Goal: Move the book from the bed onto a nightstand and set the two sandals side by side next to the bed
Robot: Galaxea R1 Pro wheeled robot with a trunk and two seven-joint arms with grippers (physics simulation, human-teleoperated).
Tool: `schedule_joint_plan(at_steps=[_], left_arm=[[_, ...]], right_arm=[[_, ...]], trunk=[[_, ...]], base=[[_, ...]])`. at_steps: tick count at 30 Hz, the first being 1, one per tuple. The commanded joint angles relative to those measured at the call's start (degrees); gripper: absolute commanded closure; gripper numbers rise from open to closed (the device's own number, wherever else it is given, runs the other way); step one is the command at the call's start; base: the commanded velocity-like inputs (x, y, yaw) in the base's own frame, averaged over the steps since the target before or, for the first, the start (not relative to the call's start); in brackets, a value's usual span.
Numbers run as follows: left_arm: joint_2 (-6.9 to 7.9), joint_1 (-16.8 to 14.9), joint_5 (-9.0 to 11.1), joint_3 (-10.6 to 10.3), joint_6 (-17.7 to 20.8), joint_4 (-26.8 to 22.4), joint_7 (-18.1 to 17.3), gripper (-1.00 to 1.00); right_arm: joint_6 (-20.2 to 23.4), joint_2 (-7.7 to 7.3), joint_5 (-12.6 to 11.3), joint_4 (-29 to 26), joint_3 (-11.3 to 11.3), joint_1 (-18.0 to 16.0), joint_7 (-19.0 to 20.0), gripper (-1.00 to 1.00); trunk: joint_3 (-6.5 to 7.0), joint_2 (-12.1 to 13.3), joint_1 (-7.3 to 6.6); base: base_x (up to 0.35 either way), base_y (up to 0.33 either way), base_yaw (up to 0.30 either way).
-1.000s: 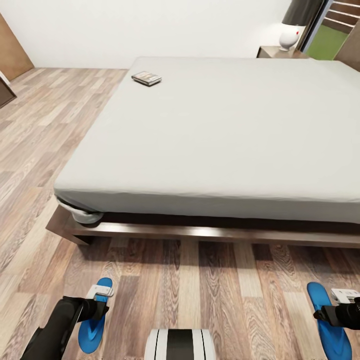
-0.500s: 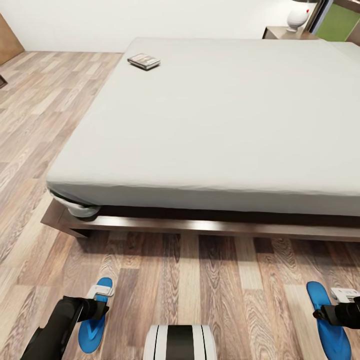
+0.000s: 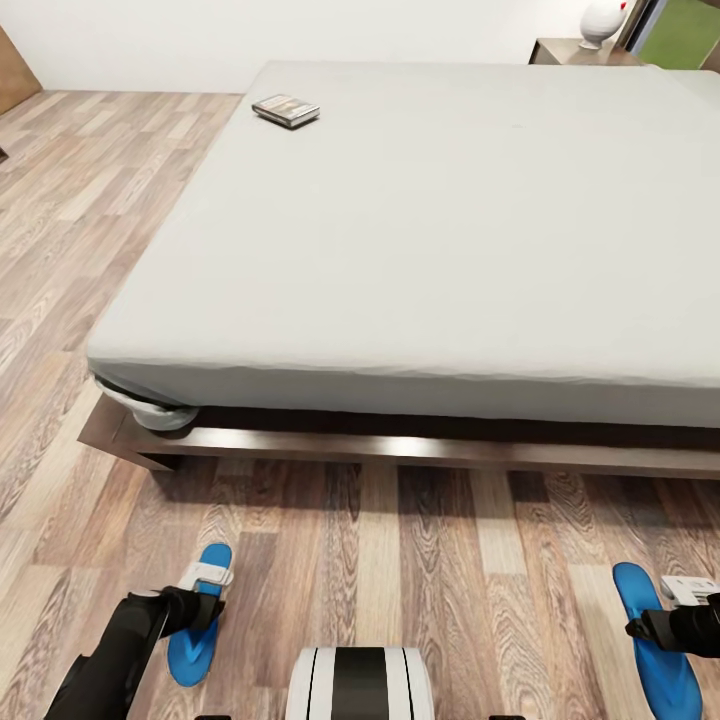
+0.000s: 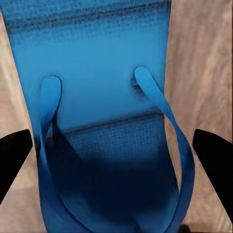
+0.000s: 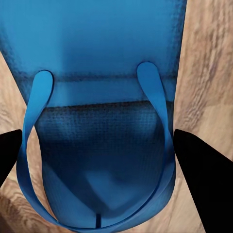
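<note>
1. The left gripper is holding the left sandal above the wood-plank floor. In its wrist view the jaws are standing wide, either side of the blue straps, gripping the sandal.
2. The right gripper is likewise holding the right sandal, jaws wide around it; the two sandals are held well apart.
3. The book is resting near the bed's far left corner, with the nightstand beyond the opposite corner.
4. The sandals look light, flat and bendy; pinching the sole edges beside the straps seems the surest hold.
</note>
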Motion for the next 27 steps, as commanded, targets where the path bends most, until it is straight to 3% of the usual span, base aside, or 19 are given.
schedule_joint_plan(at_steps=[1, 19, 27], left_arm=[[-0.21, 0.0, -0.8, 0.2, -0.2, -0.1, -0.5, 1.00], [-0.53, 0.0, -0.8, 0.2, -0.6, 0.0, -0.5, 1.00], [-0.60, 0.0, -0.8, 0.2, -0.6, 0.0, -0.5, 1.00]], right_arm=[[0.1, 0.03, 0.6, -0.1, -0.1, 0.0, 0.5, 1.00], [0.1, 0.07, 0.6, -0.1, -0.1, 0.0, 0.5, 1.00], [0.1, 0.07, 0.6, -0.1, -0.1, 0.0, 0.5, 1.00]], trunk=[[-0.04, 0.0, -0.01], [-0.04, 0.0, -0.01], [-0.04, 0.0, -0.01]], base=[[0.000, 0.000, 0.000], [0.091, 0.031, 0.000], [0.276, 0.000, 0.000]])
